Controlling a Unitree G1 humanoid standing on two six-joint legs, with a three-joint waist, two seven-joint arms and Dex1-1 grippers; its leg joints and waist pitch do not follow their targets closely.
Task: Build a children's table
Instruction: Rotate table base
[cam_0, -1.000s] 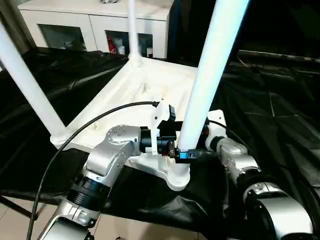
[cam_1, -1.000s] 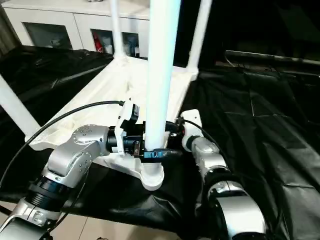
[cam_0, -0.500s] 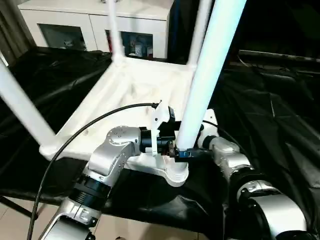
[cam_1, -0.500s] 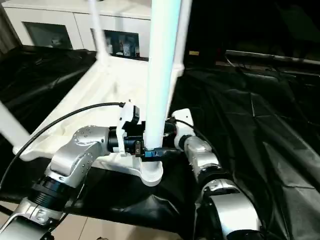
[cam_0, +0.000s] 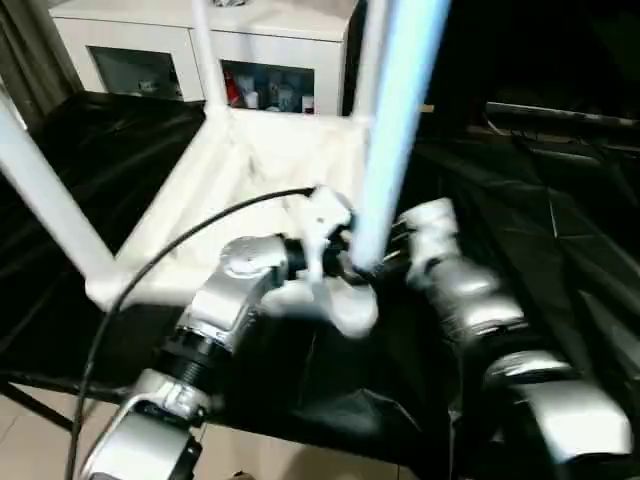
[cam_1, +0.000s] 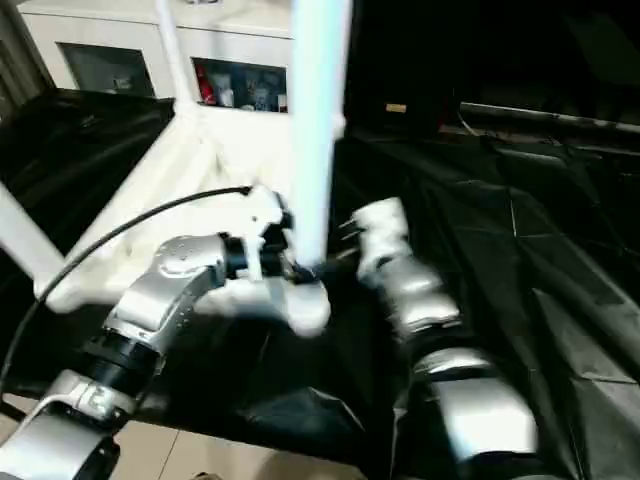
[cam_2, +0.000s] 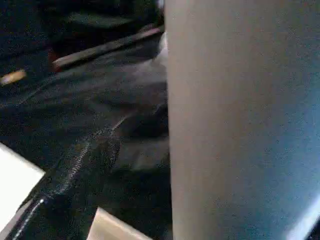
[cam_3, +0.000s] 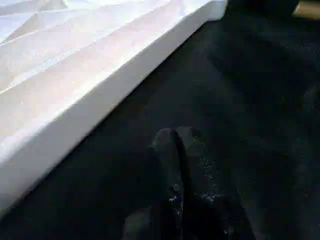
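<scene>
- Nearest us, our left hand (cam_0: 345, 268) has its fingers apart, set around the base of the near leg (cam_0: 392, 140), which stands upright in a corner socket.
- Our right hand (cam_3: 172, 165), fingers pressed together and holding nothing, sits just beside that leg's other side.
- Beyond, the upturned white table (cam_0: 250, 170) lies on the black-draped surface (cam_0: 540, 220).
- Farthest stands a white cabinet (cam_0: 150, 60).

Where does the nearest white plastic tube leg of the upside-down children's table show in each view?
Left eye view: nearest white plastic tube leg, right of centre, rising from the near corner socket.
Right eye view: at the centre.
Left wrist view: close up.
Right wrist view: not in it.
Shared landmark: black drape.
</scene>
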